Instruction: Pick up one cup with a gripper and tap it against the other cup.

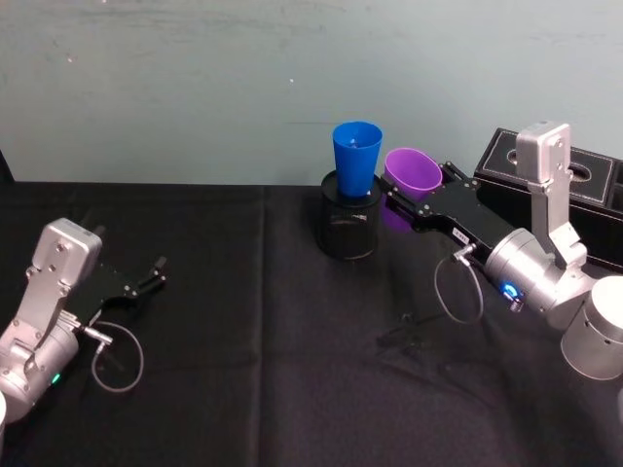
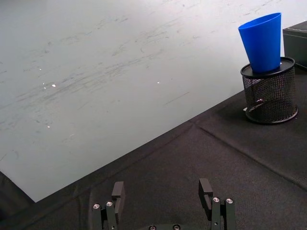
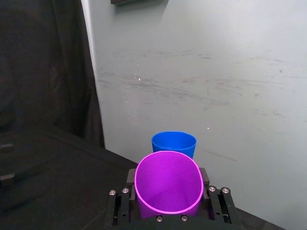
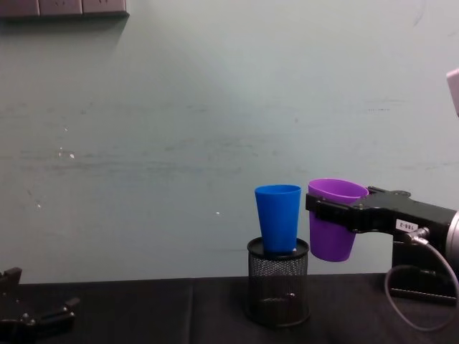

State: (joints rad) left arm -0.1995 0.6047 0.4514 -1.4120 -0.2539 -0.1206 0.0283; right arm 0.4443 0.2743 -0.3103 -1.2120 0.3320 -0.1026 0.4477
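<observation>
My right gripper (image 1: 414,192) is shut on the purple cup (image 1: 412,171), holding it upright in the air. The blue cup (image 1: 356,159) stands on the closed top of a black mesh pen holder (image 1: 349,227) just left of it. From the chest view the purple cup (image 4: 333,219) hangs a narrow gap away from the blue cup (image 4: 278,217). In the right wrist view the purple cup (image 3: 168,184) sits between the jaws with the blue cup (image 3: 173,143) right behind it. My left gripper (image 1: 154,273) rests open low at the left of the table; its wrist view shows the blue cup (image 2: 263,42) far off.
A black box (image 1: 553,190) stands at the back right behind my right arm. The table is covered with a black cloth (image 1: 253,341) and backed by a pale wall. A cable loop (image 1: 456,287) hangs off the right wrist.
</observation>
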